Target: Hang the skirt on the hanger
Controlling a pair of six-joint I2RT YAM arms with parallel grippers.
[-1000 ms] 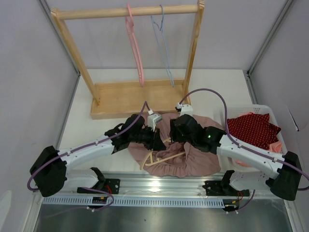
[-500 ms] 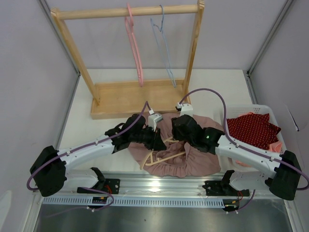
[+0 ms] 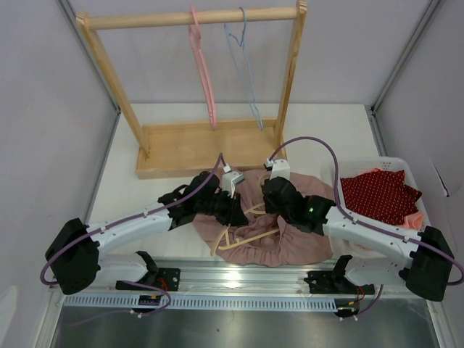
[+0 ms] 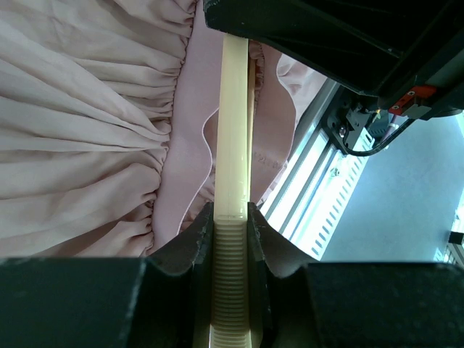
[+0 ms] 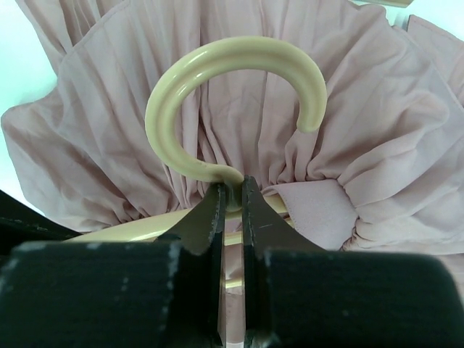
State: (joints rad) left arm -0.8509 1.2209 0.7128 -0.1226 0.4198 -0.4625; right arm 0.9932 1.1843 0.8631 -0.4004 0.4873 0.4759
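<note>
Top view: left gripper (image 3: 233, 209) and right gripper (image 3: 271, 204) are over the skirt (image 3: 297, 246), both at the hanger (image 3: 243, 238).
Left wrist: jaws clenched on the hanger (image 4: 234, 130) bar, skirt (image 4: 87, 109) under it.
Right wrist: jaws grasping the hanger (image 5: 217, 72) neck, skirt (image 5: 377, 145) beneath.

Dusty pink skirt (image 3: 304, 246), cream hanger (image 3: 250, 237), pale natural wood rack (image 3: 188, 148), pink hanger (image 3: 205, 87), light blue hanger (image 3: 248, 80), white basket (image 3: 373, 162), deep red garment (image 3: 380, 192) with small white dots, purple cables (image 3: 319, 138), off-white table (image 3: 326, 123), grey walls (image 3: 43, 109)
</note>
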